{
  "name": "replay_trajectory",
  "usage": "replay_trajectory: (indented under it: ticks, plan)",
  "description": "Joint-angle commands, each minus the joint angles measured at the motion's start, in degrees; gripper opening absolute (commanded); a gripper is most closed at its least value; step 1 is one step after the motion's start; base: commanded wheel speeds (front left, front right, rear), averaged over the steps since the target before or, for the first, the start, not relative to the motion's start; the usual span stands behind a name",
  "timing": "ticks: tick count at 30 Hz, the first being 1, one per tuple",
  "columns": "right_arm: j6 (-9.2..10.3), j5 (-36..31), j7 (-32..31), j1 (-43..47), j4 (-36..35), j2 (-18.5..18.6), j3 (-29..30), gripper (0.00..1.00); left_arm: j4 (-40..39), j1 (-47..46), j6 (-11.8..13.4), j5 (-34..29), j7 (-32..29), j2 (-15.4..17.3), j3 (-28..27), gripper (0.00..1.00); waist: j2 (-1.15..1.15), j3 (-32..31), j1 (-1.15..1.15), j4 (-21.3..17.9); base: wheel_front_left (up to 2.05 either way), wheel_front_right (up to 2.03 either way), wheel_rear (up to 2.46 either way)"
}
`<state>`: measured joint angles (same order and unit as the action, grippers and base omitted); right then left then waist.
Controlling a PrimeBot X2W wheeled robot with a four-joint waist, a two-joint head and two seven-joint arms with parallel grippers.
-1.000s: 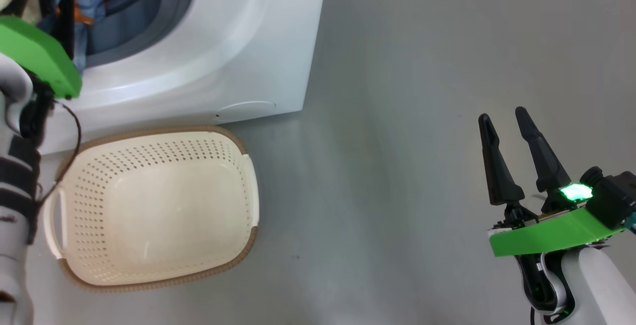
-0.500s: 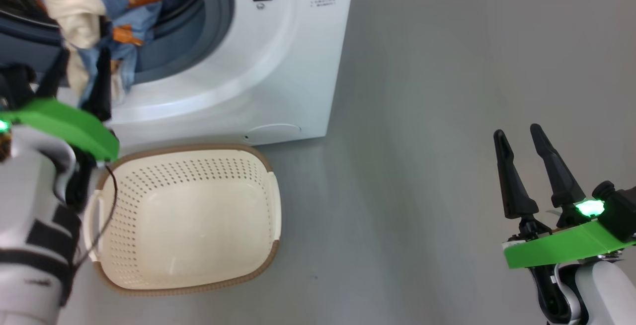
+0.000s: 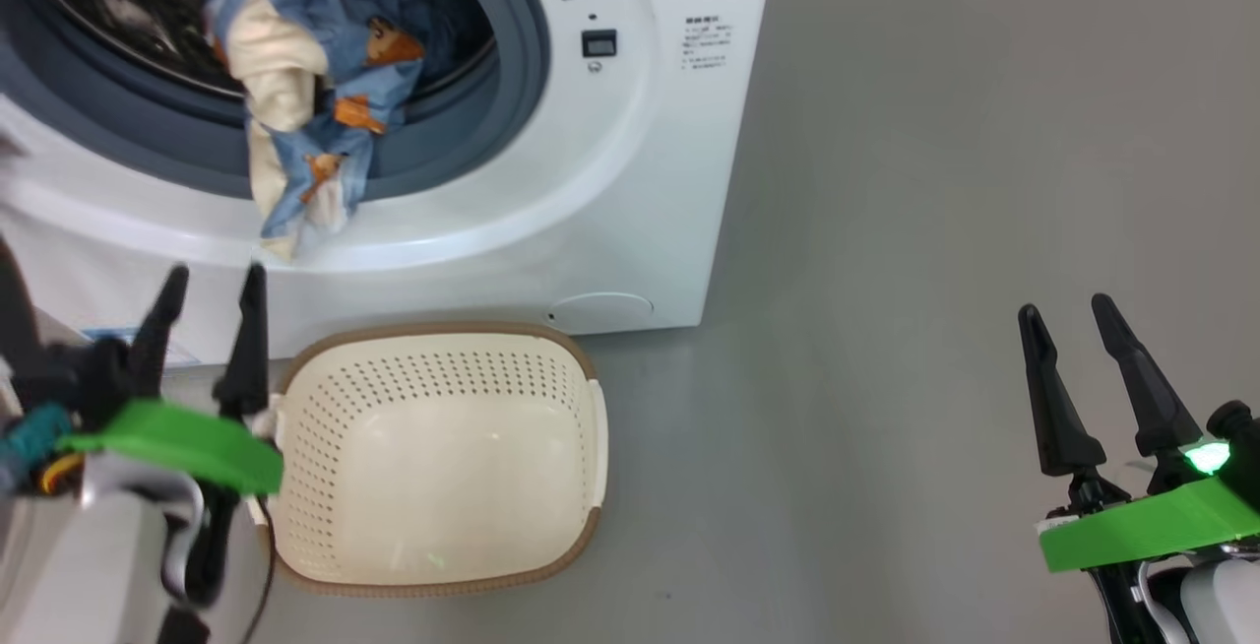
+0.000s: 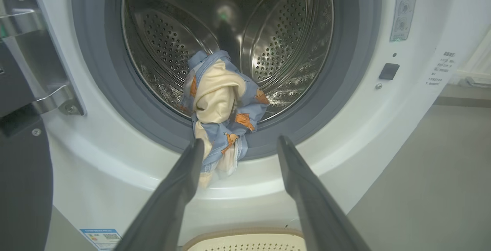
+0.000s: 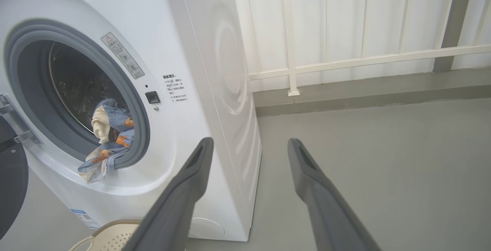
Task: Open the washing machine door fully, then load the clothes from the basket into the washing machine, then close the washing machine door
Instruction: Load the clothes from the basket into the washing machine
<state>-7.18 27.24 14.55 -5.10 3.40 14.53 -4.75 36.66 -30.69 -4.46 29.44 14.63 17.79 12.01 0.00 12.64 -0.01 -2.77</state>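
At the upper left of the head view, the clothes (image 3: 305, 122) hang lengthwise down-frame from the washing machine (image 3: 640, 181) drum, tail over its white lip. Left fingers (image 3: 248, 329), lower left, point up-frame, apart and empty; right fingers (image 3: 1051, 388), lower right, likewise.

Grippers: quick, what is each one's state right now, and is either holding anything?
Left gripper: jaws open, holding nothing.
Right gripper: jaws open, holding nothing.

Bg stuff, no biggie: white rail (image 5: 364, 60) across white panelled wall (image 5: 345, 13). Grey kerb (image 5: 364, 89) just below rail, grey floor (image 5: 364, 166) under that, grey post (image 5: 448, 20) at rail's rt end.
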Motion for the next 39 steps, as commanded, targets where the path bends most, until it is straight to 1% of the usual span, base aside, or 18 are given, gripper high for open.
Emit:
replay_trajectory:
  ticks: [1,6,14,18,22,28,33,37,39]
  plan:
    - [-0.31,-0.48,0.45,0.45,-1.26,1.15,-0.57,1.0,-1.86,0.13,0.28,-0.7,0.36,2.03,-2.23,1.0,0.0,-1.32,0.01,1.06,0.0,0.0,0.0]
    - [-0.31,-0.47,0.45,1.99,-0.94,1.56,-0.31,1.0,-8.06,8.03,0.71,-3.87,0.36,0.41,-6.24,1.0,0.0,-3.44,0.01,1.8,0.0,0.0,0.0]
    - [-0.31,-0.59,0.45,4.59,-0.82,1.75,0.11,1.0,-17.21,19.17,0.64,-8.47,0.37,-2.37,-11.4,1.0,0.0,-6.27,0.01,2.22,0.0,0.0,0.0]
    - [-0.31,-0.63,0.45,5.61,-1.05,1.89,0.63,1.0,-21.7,23.74,0.66,-10.22,0.37,-3.95,-13.67,1.0,0.0,-6.71,0.01,2.24,0.0,0.0,0.0]
    - [-0.31,-0.64,0.45,6.03,-1.19,1.99,1.05,1.0,-24.35,26.83,0.46,-11.36,0.37,-5.36,-15.24,1.0,0.0,-6.73,0.01,2.23,0.0,0.0,0.0]
    - [-0.31,-0.68,0.45,6.09,-1.22,2.07,1.19,1.0,-25.59,28.07,0.0,-12.5,0.37,-6.6,-16.58,1.0,0.0,-6.67,0.01,2.19,0.0,0.0,0.0]
    - [-0.31,-0.77,0.45,5.93,-1.32,2.05,1.1,1.0,-25.23,27.47,-0.4,-13.13,0.37,-7.04,-16.95,1.0,0.0,-6.29,0.01,2.05,0.0,0.0,0.0]
    - [-0.31,-0.78,0.45,4.94,-1.85,1.97,0.94,1.0,-23.22,24.56,-0.99,-13.53,0.37,-7.26,-17.01,1.0,0.0,-3.96,0.01,1.72,0.0,0.0,0.0]
    - [-0.31,-0.82,0.45,4.09,-2.11,1.8,0.68,1.0,-20.88,21.36,-1.31,-13.64,0.37,-7.13,-17.03,1.0,0.0,-1.59,0.01,1.43,0.0,0.0,0.0]
